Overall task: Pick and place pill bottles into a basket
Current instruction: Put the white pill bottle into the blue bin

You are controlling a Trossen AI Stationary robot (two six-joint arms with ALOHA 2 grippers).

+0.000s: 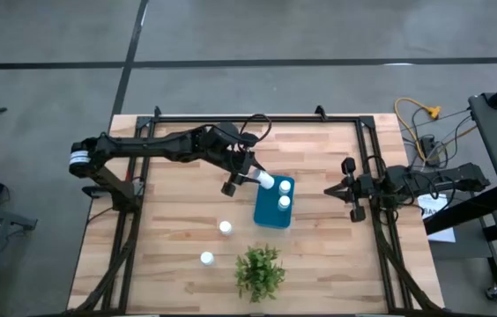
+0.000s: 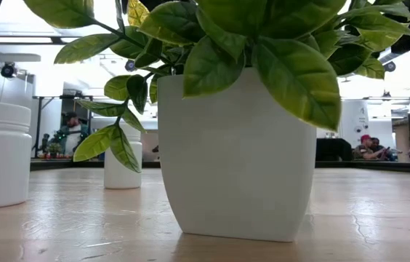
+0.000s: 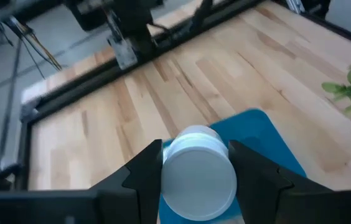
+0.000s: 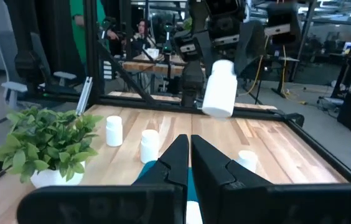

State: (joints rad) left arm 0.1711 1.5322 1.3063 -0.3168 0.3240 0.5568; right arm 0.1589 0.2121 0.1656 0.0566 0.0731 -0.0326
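My left gripper (image 1: pixel 255 179) is shut on a white pill bottle (image 1: pixel 267 182) above the far left corner of the teal basket (image 1: pixel 271 216). The bottle also shows in the left wrist view (image 3: pixel 198 173) and the right wrist view (image 4: pixel 219 88). Two bottles stand inside the basket. Two more bottles (image 1: pixel 225 228) (image 1: pixel 206 258) stand upright on the table to the basket's near left; they also show in the low view (image 2: pixel 0 154) (image 2: pixel 122 166). My right gripper (image 1: pixel 332 190) waits shut and empty at the table's right side. My left gripper pinches the bottle's round side wall (image 3: pixel 166 163) between its two fingers, one finger (image 3: pixel 145 169) on each side. The fingers slant down from the table's far left. The bottle is tilted and lifted clear, over the basket (image 3: pixel 269 134).
A green leafy plant in a white pot (image 1: pixel 259 271) (image 2: pixel 234 156) stands near the front edge, just on the near side of the basket. A black frame (image 1: pixel 231 117) runs round the table. People sit in the room beyond the table.
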